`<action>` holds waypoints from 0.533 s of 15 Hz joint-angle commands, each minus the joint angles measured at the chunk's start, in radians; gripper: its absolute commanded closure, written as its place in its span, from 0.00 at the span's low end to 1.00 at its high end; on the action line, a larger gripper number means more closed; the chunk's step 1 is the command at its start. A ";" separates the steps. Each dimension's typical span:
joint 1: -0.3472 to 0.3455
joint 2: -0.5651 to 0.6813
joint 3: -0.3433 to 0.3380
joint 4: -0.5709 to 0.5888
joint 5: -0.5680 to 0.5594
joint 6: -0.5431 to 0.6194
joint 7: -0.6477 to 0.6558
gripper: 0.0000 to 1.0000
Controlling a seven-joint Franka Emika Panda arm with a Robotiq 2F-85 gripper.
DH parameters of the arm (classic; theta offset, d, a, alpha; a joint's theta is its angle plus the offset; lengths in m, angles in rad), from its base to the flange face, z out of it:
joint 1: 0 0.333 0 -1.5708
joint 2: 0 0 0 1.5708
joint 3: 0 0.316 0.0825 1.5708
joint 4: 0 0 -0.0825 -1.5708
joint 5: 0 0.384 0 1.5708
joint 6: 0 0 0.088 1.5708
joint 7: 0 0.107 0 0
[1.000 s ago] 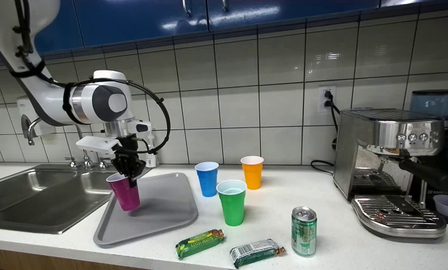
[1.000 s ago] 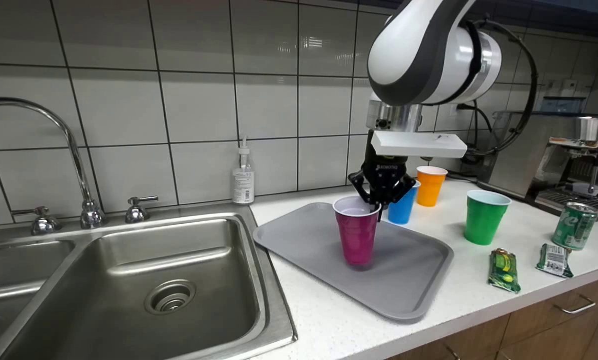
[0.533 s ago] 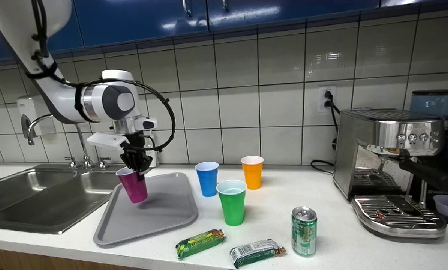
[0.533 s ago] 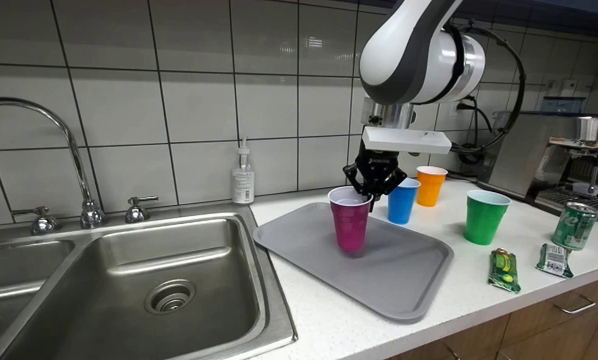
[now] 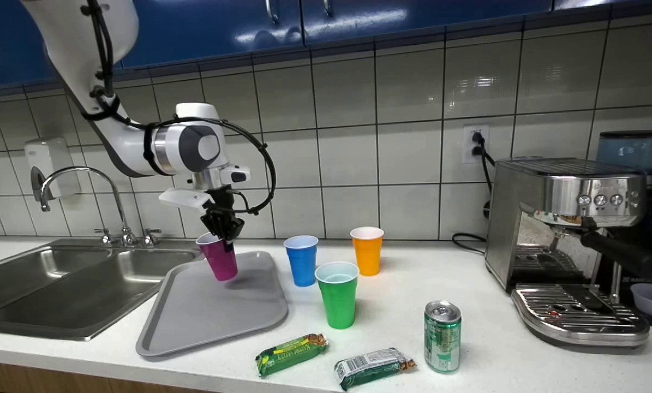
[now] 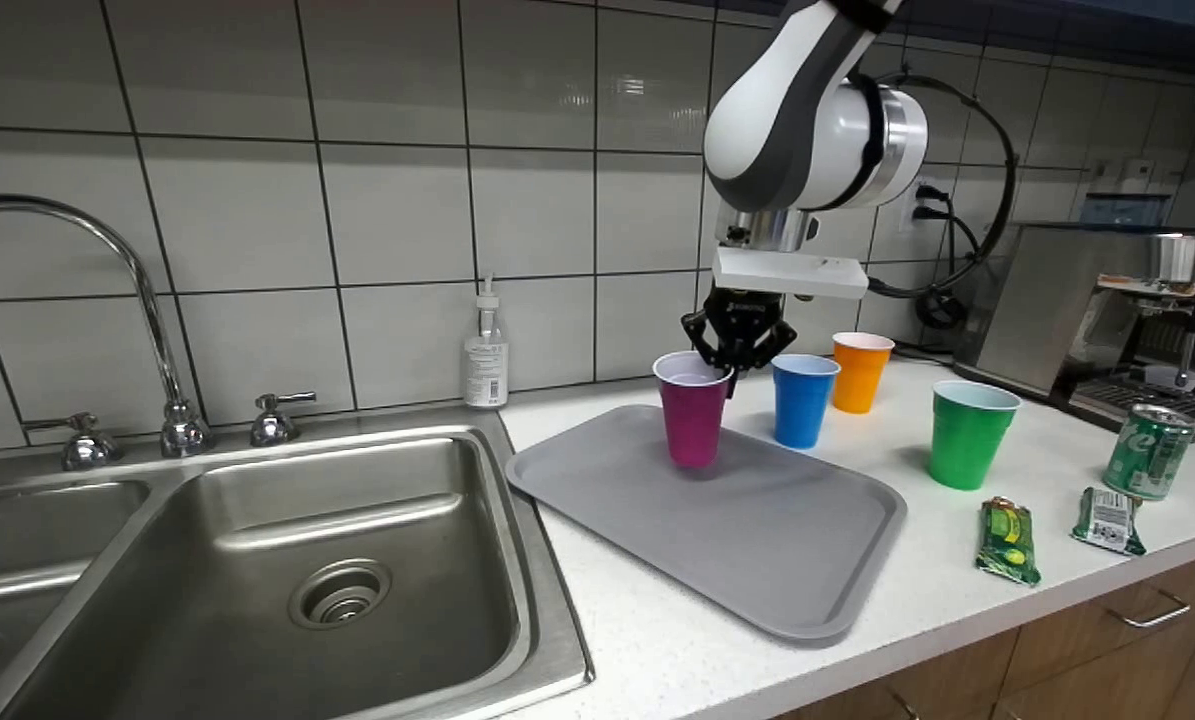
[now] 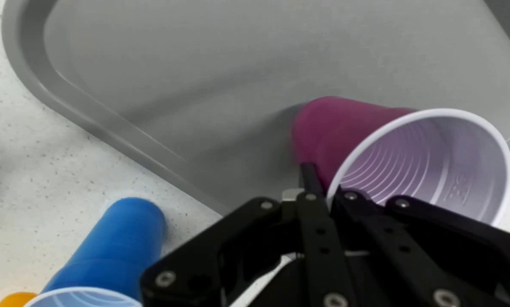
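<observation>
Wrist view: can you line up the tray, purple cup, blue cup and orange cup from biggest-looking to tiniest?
1. tray
2. purple cup
3. blue cup, partly cut off
4. orange cup, just a sliver

The purple cup looks nearest, so I can't say which cup is truly biggest.
</observation>
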 commanded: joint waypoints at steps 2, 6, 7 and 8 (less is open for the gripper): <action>-0.021 0.077 0.002 0.129 0.024 -0.032 -0.048 0.99; -0.036 0.135 0.004 0.223 0.035 -0.046 -0.066 0.99; -0.039 0.150 0.003 0.246 0.039 -0.049 -0.071 0.99; -0.042 0.163 0.003 0.267 0.041 -0.050 -0.076 0.99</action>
